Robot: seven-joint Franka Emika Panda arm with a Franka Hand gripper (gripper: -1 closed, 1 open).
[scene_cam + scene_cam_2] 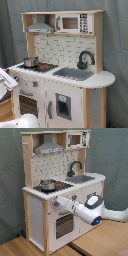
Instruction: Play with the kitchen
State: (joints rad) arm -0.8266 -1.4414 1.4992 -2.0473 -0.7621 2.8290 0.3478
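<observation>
The kitchen (100, 80) is a white and light-wood toy unit with a grey hood (40, 26), a microwave (75, 23), a black faucet (85, 59), a sink (74, 73) and a small pot (31, 62) on the stove. In the second exterior view the kitchen (36, 215) shows its pot (48, 184), faucet (75, 167) and oven door (63, 224). My white arm (92, 208) reaches in from the second exterior view's right. My gripper (58, 203) sits close to the front panel, just above the oven door and below the stove edge.
A grey curtain (115, 45) hangs behind the kitchen. The unit stands on a wooden surface (30, 248). A section of my arm (6, 80) enters at the first exterior view's left edge, and a rounded white part (25, 121) lies at the bottom.
</observation>
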